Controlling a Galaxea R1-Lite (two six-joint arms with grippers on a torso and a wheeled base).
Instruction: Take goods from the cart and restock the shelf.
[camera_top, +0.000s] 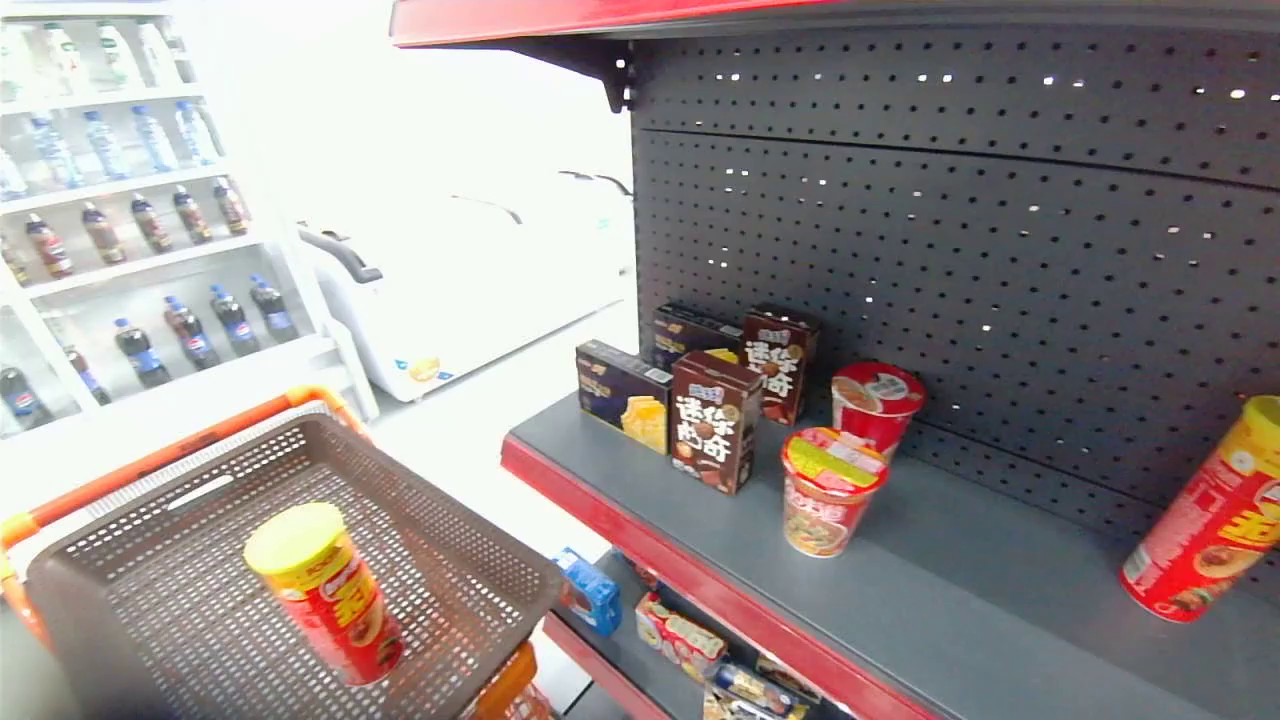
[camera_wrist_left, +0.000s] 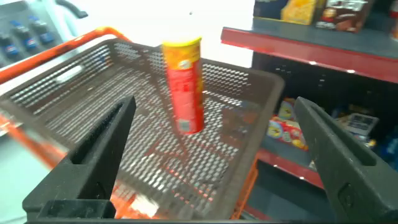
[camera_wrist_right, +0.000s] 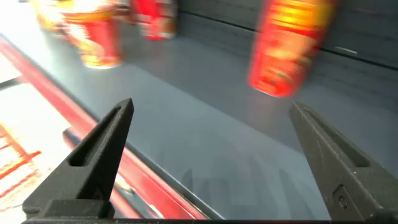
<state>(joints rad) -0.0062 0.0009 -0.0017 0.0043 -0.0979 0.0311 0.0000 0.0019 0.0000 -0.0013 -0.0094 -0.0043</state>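
A red chip can with a yellow lid (camera_top: 322, 592) stands upright in the brown mesh basket (camera_top: 470, 560) of the orange cart. In the left wrist view my left gripper (camera_wrist_left: 217, 162) hangs open over the basket (camera_wrist_left: 68, 81), with the can (camera_wrist_left: 185, 84) ahead of it, beyond its fingers. A second red chip can (camera_top: 1212, 515) stands on the grey shelf (camera_top: 950, 600) at the right, against the pegboard. My right gripper (camera_wrist_right: 214, 155) is open and empty above the shelf board (camera_wrist_right: 186, 106), a short way back from that can (camera_wrist_right: 289, 46).
Two cup noodles (camera_top: 830, 490) and several snack boxes (camera_top: 715, 420) stand further left on the shelf. A red upper shelf (camera_top: 600, 20) overhangs. A lower shelf holds packets (camera_top: 680, 635). Drink coolers (camera_top: 120, 230) and a chest freezer (camera_top: 450, 290) stand behind the cart.
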